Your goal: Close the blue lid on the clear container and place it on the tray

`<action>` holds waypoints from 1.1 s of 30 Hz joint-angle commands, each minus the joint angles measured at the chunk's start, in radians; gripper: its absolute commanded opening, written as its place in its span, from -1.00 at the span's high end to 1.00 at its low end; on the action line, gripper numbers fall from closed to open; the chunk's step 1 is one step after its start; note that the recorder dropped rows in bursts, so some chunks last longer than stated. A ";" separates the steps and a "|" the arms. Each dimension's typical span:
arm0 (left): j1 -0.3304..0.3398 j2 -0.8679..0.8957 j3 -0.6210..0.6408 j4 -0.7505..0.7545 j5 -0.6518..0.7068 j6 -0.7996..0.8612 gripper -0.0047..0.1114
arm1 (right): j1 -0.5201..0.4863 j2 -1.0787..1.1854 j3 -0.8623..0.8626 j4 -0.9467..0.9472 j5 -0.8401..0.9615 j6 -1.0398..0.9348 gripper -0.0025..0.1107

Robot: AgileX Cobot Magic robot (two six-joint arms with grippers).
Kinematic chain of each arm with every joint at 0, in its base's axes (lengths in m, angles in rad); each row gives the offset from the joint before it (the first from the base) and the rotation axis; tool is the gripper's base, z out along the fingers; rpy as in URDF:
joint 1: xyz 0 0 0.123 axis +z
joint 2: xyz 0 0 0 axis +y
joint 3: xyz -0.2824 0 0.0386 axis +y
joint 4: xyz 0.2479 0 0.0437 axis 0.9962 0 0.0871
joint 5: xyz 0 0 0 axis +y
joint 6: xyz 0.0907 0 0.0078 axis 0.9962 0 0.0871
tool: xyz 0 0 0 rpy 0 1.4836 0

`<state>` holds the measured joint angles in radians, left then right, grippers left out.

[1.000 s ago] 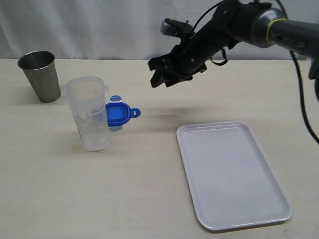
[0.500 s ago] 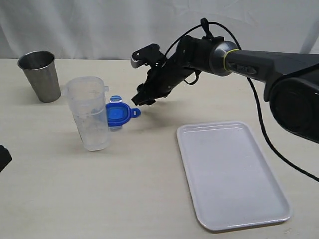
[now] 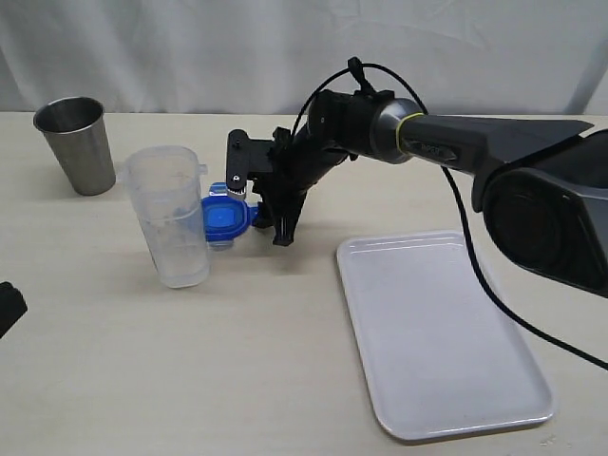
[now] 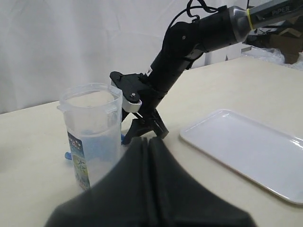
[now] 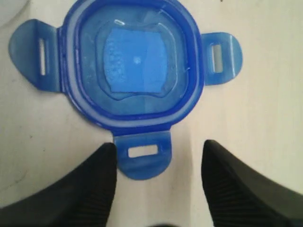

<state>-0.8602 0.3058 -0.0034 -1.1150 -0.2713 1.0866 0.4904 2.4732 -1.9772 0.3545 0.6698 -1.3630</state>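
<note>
The blue lid [image 3: 226, 220] lies flat on the table, right behind the clear container [image 3: 173, 218], which stands upright with nothing on top. My right gripper [image 3: 258, 207] hangs low over the lid's right side. In the right wrist view it is open [image 5: 158, 146], and one tab of the lid [image 5: 135, 64] lies between the fingertips, which touch nothing. My left gripper [image 4: 149, 141] is shut and empty, a short way in front of the container [image 4: 92, 132]. The white tray [image 3: 442, 332] lies bare at the right.
A grey metal cup [image 3: 78, 142] stands at the far left, behind the container. A dark piece of the left arm [image 3: 8, 306] shows at the left edge. The right arm's black cable [image 3: 475, 275] hangs over the tray's far corner.
The right arm has swung left and down from above the table's middle to the lid, its gripper open. A dark piece of the left arm has come in at the left edge.
</note>
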 commanded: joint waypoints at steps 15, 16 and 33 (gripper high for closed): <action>-0.003 0.005 0.003 -0.006 0.007 -0.015 0.92 | -0.027 -0.009 -0.012 -0.050 0.095 0.180 0.88; -0.003 0.005 0.003 -0.006 0.007 -0.015 0.92 | -0.027 -0.016 -0.012 -0.016 0.092 0.180 0.88; -0.003 0.005 0.003 -0.006 0.015 -0.017 0.92 | -0.023 0.067 -0.094 0.003 0.180 0.645 0.88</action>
<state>-0.8602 0.3058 -0.0034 -1.1150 -0.2585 1.0763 0.4688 2.5379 -2.0730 0.4872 0.7827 -0.7807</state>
